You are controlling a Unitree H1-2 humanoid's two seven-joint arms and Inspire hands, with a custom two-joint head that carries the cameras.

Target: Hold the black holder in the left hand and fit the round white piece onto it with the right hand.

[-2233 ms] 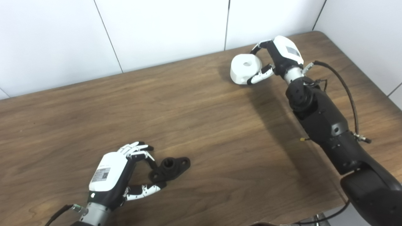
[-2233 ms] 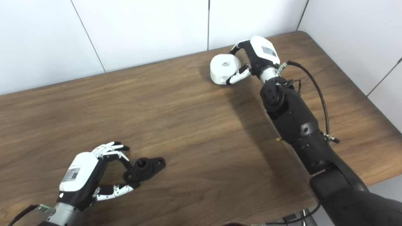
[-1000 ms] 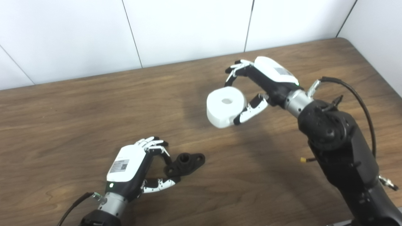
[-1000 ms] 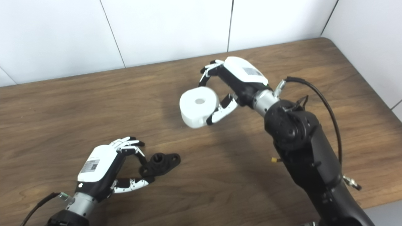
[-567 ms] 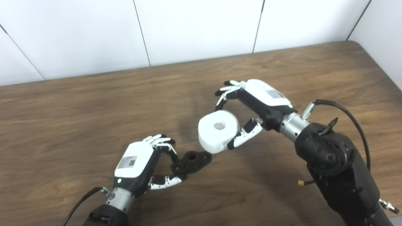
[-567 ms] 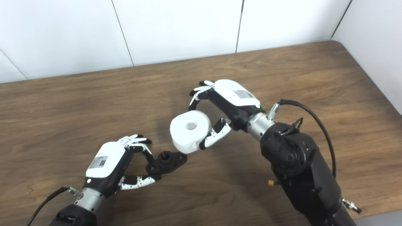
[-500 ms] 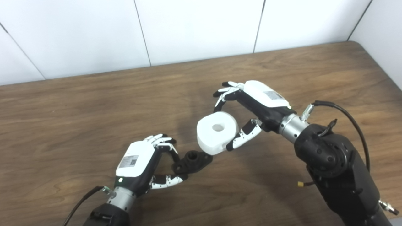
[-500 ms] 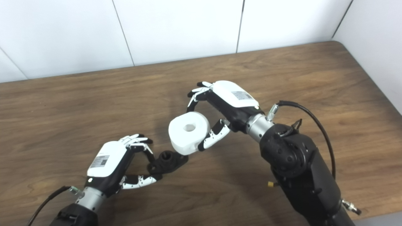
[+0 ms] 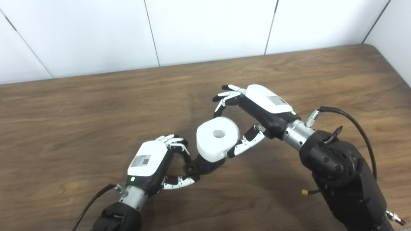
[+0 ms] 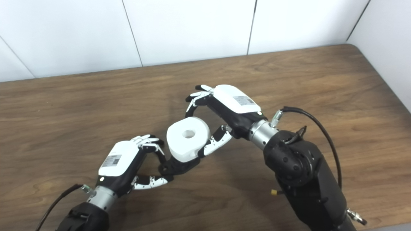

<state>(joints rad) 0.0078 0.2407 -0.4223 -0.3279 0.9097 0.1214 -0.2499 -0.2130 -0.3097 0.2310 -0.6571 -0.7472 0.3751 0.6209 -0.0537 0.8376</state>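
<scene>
My left hand (image 9: 151,163) is shut on one end of the black holder (image 9: 205,165), gripping it between fingers and thumb just above the table. My right hand (image 9: 257,109) is shut on the round white piece (image 9: 217,138), a thick disc with a hole in its top face. The white piece is held over the holder, slightly to its right, and hides its middle boss from view; much of the holder's flange shows below it and to its left. Whether the piece is seated on the holder cannot be told. The same shows in the right eye view, with the white piece (image 10: 188,138) above the holder (image 10: 178,168).
The brown wooden table (image 9: 64,122) runs to a white panelled wall (image 9: 205,29) at the back. Its right edge and rounded far corner (image 9: 379,51) lie near a side wall. A black cable (image 9: 356,122) loops off my right forearm.
My right hand has carried the white piece down and left until it hides the holder's boss from view. My left hand has raised the holder slightly towards it. The camera has shifted a little.
</scene>
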